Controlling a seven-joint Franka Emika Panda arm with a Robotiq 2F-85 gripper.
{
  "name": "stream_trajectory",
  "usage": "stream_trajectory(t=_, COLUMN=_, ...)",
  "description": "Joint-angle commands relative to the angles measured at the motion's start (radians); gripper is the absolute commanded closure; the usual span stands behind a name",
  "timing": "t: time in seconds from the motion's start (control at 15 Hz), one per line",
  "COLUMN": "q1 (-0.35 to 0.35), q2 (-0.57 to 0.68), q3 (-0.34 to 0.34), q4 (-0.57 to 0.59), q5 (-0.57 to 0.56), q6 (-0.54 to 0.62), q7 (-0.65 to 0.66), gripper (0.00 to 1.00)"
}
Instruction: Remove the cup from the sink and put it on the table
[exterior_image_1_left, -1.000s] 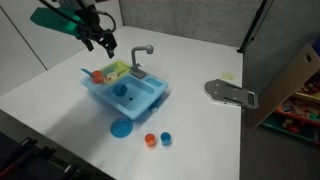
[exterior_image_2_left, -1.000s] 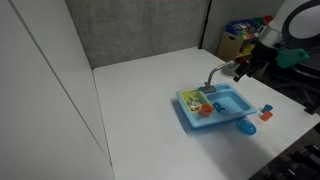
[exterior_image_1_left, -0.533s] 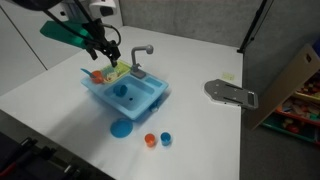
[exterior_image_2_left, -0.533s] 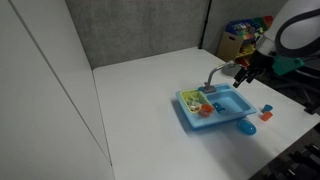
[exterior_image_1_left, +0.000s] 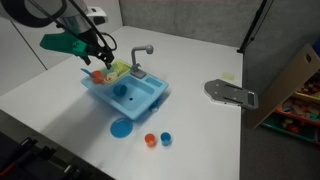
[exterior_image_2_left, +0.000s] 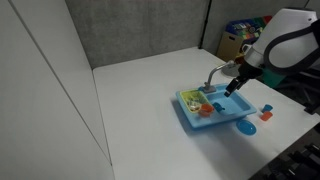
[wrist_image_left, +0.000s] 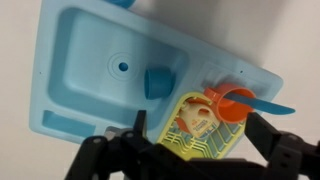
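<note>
Wide-open hand (wrist_image_left: 195, 158) hovers over the sink (wrist_image_left: 75, 70), above its side tray (wrist_image_left: 200, 125)
The cup (wrist_image_left: 157, 83) sits in the basin near the tray side; the hand should shift across to centre over it, drop straight, close gently, then lift out to the counter (exterior_image_1_left: 200, 130)

White table (exterior_image_1_left: 195, 60) fills the middle, evenly lit, with no hard shadows on it. Behind the table in an exterior view there's a matte grey wall panel (exterior_image_2_left: 140, 30), ending at a dark post (exterior_image_2_left: 209, 25). Alongside the table a tall white panel (exterior_image_2_left: 40, 90) runs up close to the camera. Past the table's far corner, a shelf (exterior_image_2_left: 238, 40) of colourful clutter. Off the table's edge in an exterior view, a wooden board (exterior_image_1_left: 290, 85) leans. Below the near edge it's too dim to tell.
</note>
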Motion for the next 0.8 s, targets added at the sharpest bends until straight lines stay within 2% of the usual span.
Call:
stream_trajectory(t=0.0, q1=-0.001, q2=-0.001, q3=0.048, q4=-0.011, q5=0.028, q6=0.039, q7=-0.098, gripper=0.0)
stream_trajectory(t=0.27, q1=0.003, q2=0.003, q3=0.074, q4=-0.021, q5=0.009, q6=0.067, q7=-0.139, gripper=0.0)
stream_trajectory(t=0.73, q1=-0.043, q2=0.066, q3=0.038, q4=-0.005, q5=0.005, q6=0.12, q7=-0.123, gripper=0.0)
